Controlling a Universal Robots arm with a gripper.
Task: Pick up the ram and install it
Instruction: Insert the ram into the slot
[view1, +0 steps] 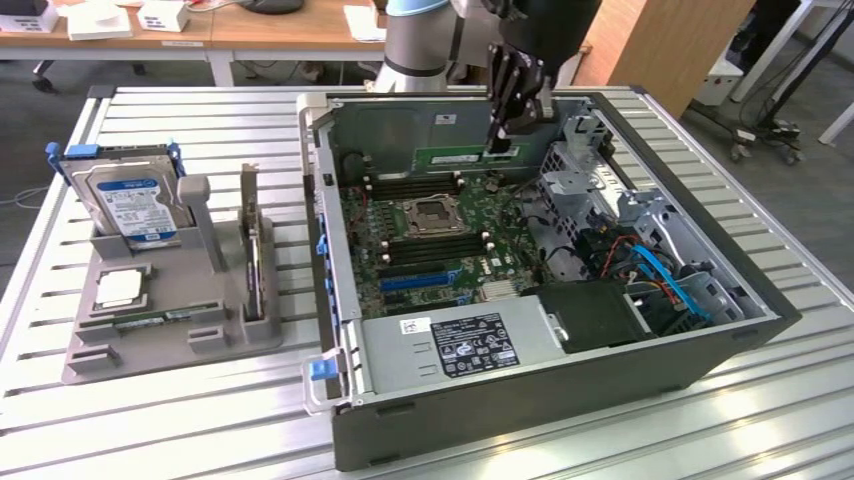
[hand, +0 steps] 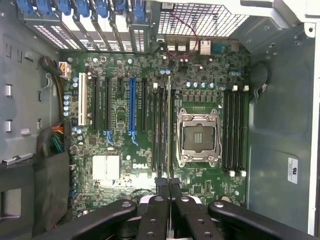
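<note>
The ram is a thin green stick hanging level over the open computer case, above the motherboard. My gripper is shut on its end nearest the exterior view's right. In the wrist view the fingers are pressed together, and the ram shows edge-on as a thin line running away from them. It lines up over the black memory slots beside the CPU socket, with clear height left above the board. A second bank of slots lies on the socket's other side.
On the exterior view's left, a grey holder carries the blue-labelled hard drive, a dark expansion card and a thin green strip lying flat. Inside the case are the power supply, drive cage and blue cables.
</note>
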